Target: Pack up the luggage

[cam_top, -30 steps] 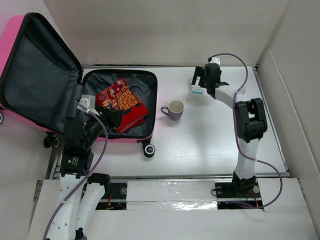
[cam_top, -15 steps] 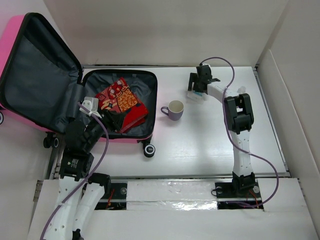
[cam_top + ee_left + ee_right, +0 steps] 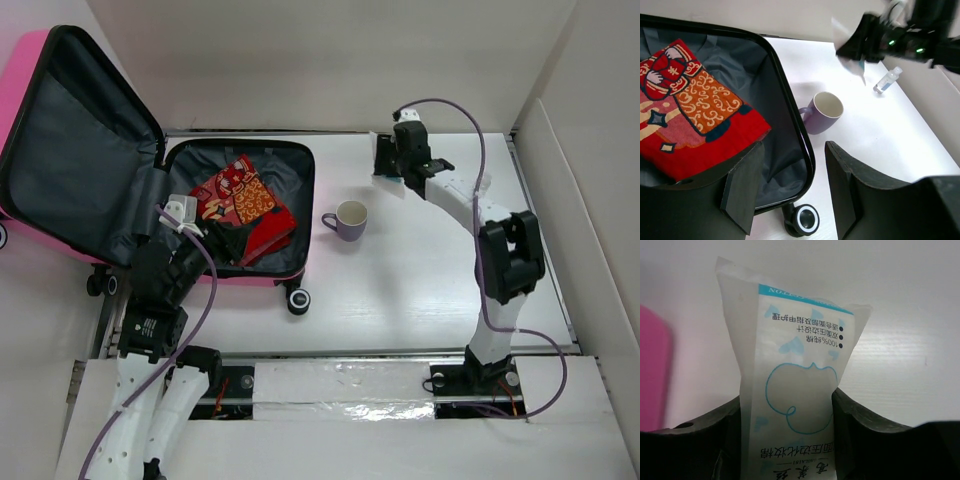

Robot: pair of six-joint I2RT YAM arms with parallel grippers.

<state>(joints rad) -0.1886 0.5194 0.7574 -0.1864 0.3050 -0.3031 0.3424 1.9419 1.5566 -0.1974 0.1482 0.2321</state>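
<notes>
Two arms up, one packet in the air, pink luggage open at upper left.
Luggage [image 3: 75,150] lies open, a red patterned cloth [image 3: 240,200] in its grey-lined base. Left gripper [image 3: 792,190] hovers at the near rim, fingers part open on nothing. Purple mug [image 3: 350,218] sits empty at centre. Right gripper [image 3: 790,430] pinches a white packet [image 3: 795,355]. I'd carry it high over the mug and release low onto bare lining.

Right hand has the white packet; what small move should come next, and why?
Probably swing left toward the open pink hard-shell suitcase: the right hand is shut on the white, blue-printed plastic packet, far right of the suitcase, beyond the purple mug.
</notes>
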